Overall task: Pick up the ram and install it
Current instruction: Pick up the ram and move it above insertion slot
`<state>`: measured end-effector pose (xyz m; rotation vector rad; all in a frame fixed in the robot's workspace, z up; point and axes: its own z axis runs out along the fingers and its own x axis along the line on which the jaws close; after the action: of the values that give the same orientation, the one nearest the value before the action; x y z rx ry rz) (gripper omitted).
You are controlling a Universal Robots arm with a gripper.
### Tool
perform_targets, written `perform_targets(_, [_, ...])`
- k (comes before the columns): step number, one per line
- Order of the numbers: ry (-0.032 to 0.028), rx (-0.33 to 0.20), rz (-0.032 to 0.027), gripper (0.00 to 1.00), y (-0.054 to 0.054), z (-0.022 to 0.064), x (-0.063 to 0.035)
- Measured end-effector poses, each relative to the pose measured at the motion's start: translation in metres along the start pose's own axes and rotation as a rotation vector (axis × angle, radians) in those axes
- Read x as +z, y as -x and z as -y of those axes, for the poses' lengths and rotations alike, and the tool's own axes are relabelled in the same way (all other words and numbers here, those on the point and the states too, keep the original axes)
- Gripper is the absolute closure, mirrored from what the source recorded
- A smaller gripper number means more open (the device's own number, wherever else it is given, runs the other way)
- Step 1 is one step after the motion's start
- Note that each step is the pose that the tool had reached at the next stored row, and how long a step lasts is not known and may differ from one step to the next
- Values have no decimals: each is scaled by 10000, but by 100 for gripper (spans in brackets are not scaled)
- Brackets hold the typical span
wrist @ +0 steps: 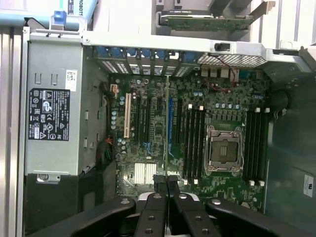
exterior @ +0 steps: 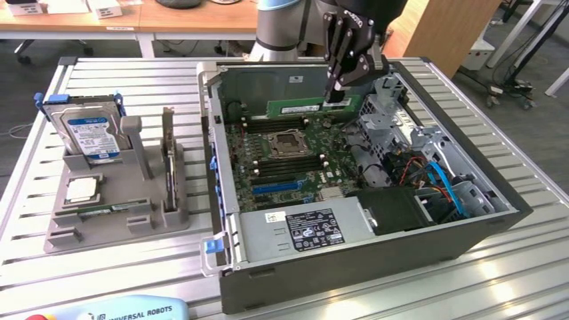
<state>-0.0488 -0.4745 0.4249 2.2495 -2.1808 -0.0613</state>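
- ram: clamped in my gripper, hanging over the open PC case near its far wall. It's above the motherboard, not seated in a slot. Long side runs left-right across the exterior view. White sticker on it, unreadable.
- exterior view, writing: "UNIVERSAL ROBOTS" on the pendant at the near table edge. Hard drive has a blue label. Power supply has a black label plus a white barcode sticker. None legible.
- exterior view, counts: two green sticks, the one I hold and a second stick standing on its long edge in the grey fixture on the exterior view's left. Same fixture holds one hard drive, one silver processor chip and one card standing on edge. One CPU socket on the board.
- exterior view, pose: my arm comes in from the far side, fingers pointing down into the case.
- wrist view, writing: "ROBOTS" legible on the pendant. Power supply label is black with white marks, too small to read.
- wrist view, counts: one CPU socket, with a bank of black memory slots with white clips on each side of it.
- wrist view, pose: looking straight down at the board, my two black fingers pressed close together.
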Motion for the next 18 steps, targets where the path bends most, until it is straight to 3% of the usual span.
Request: perform_targets(18, [-2,-1,39,89,440,15,38])
